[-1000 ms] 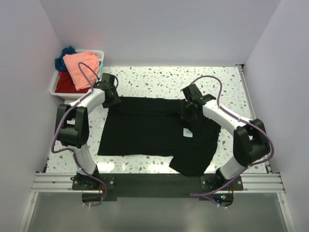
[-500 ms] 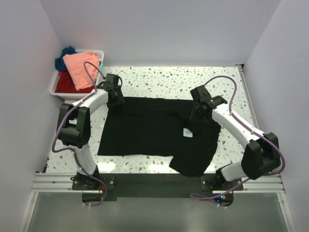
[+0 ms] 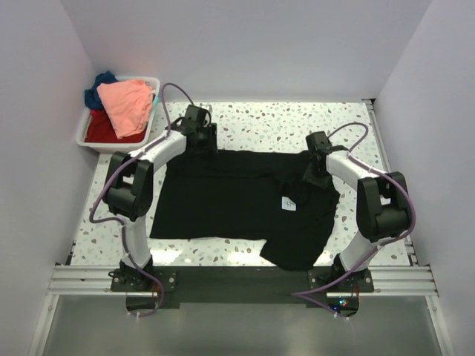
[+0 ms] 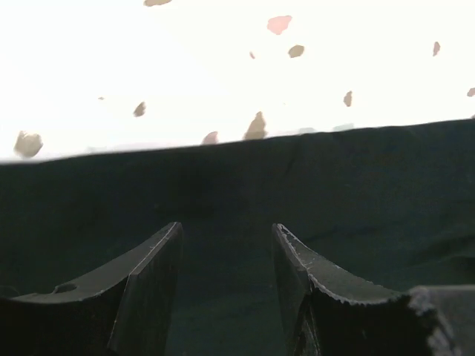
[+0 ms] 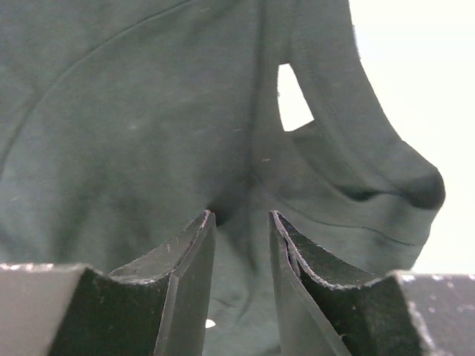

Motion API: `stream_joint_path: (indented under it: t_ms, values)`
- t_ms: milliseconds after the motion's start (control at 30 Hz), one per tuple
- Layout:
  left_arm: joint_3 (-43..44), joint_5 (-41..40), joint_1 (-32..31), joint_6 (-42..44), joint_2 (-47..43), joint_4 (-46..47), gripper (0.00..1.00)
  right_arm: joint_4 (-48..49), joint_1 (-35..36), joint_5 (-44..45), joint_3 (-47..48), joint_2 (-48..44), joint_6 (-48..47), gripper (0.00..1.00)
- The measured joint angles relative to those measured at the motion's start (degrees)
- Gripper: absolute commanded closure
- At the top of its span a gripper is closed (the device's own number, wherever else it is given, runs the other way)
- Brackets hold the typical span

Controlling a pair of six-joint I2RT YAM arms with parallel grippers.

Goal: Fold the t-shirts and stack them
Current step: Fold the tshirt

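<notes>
black t-shirt (image 3: 237, 196) spread flat across the speckled bench (image 3: 260, 122), rumpled at its right end. left fingers (image 4: 159, 252) well apart just over its far edge, gripping nothing. right fingers (image 5: 194, 245) partly open above bunched cloth near a sleeve, nothing clamped between. salmon-pink t-shirt (image 3: 125, 104), red t-shirt (image 3: 100, 130) and dark blue t-shirt (image 3: 96, 87) heaped in the white bin (image 3: 145, 78), far left.

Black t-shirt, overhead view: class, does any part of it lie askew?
Yes. The black t-shirt lies flat at the view's left, but its right end is rumpled: a flap juts toward the near edge of the table, breaking the neat outline.
</notes>
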Motion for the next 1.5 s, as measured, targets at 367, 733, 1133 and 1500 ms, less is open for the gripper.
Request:
stream_joint_path:
  t_ms: [367,733,1133,1500]
  values:
    - [2.6,5.4,-6.0,3.4,2.3,-0.8,0.43,2.8,0.0,-5.9,-3.0,-1.9,0.3,0.63]
    - [4.7,10.2,-9.2,5.1,5.3,-1.6,0.43,-0.3,0.9,-7.4,-6.9,-13.5,0.1,0.66]
    - [6.4,13.8,-12.8,5.8,6.1,-1.6,0.43,-0.4,3.2,-9.4,-11.6,-12.6,0.7,0.67]
    - [6.4,14.4,-13.7,4.8,6.1,-0.3,0.43,4.2,3.2,-10.2,-12.8,-7.4,0.7,0.71]
